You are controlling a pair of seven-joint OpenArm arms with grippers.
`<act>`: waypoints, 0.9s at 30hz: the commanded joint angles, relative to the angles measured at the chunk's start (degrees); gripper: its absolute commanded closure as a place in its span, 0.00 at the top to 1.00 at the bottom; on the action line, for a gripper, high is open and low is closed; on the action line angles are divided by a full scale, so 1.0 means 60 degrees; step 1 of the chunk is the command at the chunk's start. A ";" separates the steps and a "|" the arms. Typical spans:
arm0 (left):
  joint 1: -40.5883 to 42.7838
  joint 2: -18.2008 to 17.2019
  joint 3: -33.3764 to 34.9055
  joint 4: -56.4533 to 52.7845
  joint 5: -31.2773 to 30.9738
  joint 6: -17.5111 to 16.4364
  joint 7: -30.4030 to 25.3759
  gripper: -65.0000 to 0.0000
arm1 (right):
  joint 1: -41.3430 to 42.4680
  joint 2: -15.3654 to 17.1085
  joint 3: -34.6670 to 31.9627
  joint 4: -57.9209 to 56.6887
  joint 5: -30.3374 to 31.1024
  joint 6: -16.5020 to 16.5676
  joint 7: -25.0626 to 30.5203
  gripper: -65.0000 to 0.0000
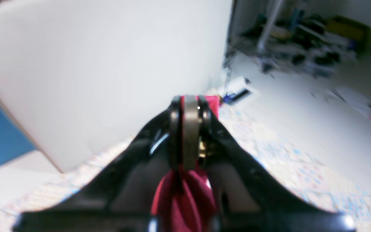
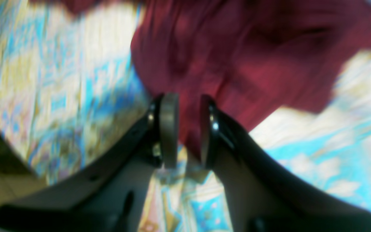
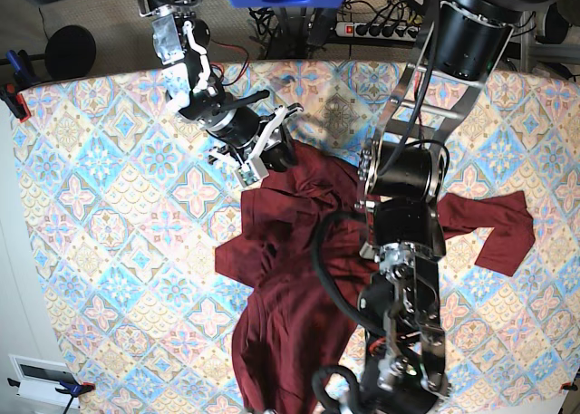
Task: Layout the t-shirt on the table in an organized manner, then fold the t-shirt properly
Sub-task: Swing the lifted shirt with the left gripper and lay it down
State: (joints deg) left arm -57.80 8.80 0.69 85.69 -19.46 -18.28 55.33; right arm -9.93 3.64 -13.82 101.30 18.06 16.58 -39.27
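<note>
At the upper left of the base view, the white and black jointed right arm (image 3: 195, 79) carries red cables. Glossy black fingers (image 2: 169, 129) have grey flat pads. The thick black left arm (image 3: 403, 206) has round cylindrical joints.

Matt, soft maroon knit t-shirt (image 3: 290, 314) on smooth printed cloth table (image 3: 100, 215); glossy black plastic right tool (image 2: 185, 129).

Overhead base view, two close claw-mounted cameras
</note>
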 commanded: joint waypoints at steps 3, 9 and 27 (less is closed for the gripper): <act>-0.0616 -0.0126 -0.0781 0.0158 -0.0163 0.0007 -0.0233 0.00 | 0.1077 -0.0013 0.0055 -0.0538 0.0073 -0.0104 0.0442 0.18; -0.1202 -0.0565 -0.2159 0.0158 -0.0324 -0.0008 0.0163 0.00 | 0.2381 -0.0013 0.0055 -0.2106 0.0073 -0.0104 0.0237 0.18; -0.2867 -0.2704 -0.2906 0.0070 -0.1174 -0.0008 0.0104 0.00 | 0.4359 -0.0907 -0.5586 -0.4670 0.0103 -0.0045 -0.0056 0.18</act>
State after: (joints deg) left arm -72.36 -7.49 -17.10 85.58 -25.47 -18.04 58.46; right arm 15.03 -1.56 -47.92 72.38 18.44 16.32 -40.18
